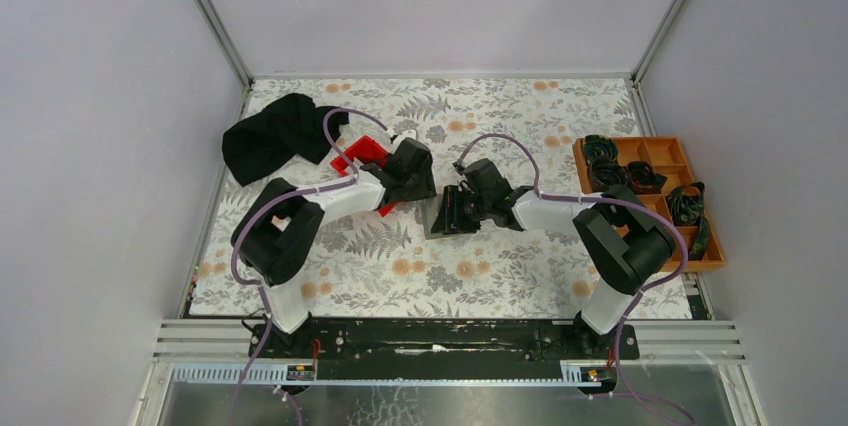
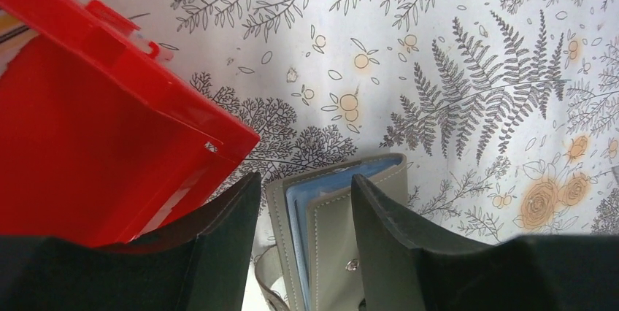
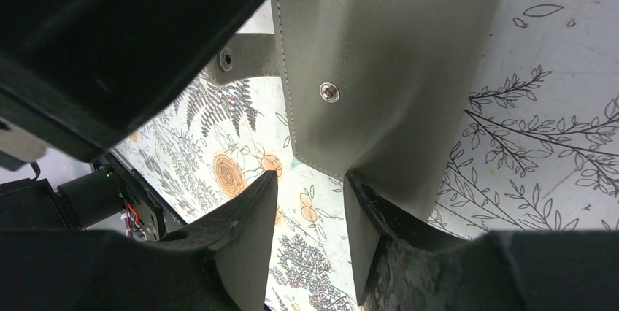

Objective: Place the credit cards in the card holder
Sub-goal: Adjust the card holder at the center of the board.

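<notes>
Straddling the card holder [image 2: 336,231], whose long axis runs toward 12 o'clock, the left gripper [image 2: 305,179] stands half spread, grip unclear. The right gripper [image 3: 310,177] gapes, its 3 o'clock finger touching the card holder.

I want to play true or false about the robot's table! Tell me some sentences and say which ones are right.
1. A light blue card sits inside the grey card holder. True.
2. The red bin is on the right side of the table. False: it is left of the middle, near the black cloth.
3. The orange tray is empty. False: black things lie in it.
4. The black cloth lies at the far left of the table. True.
</notes>
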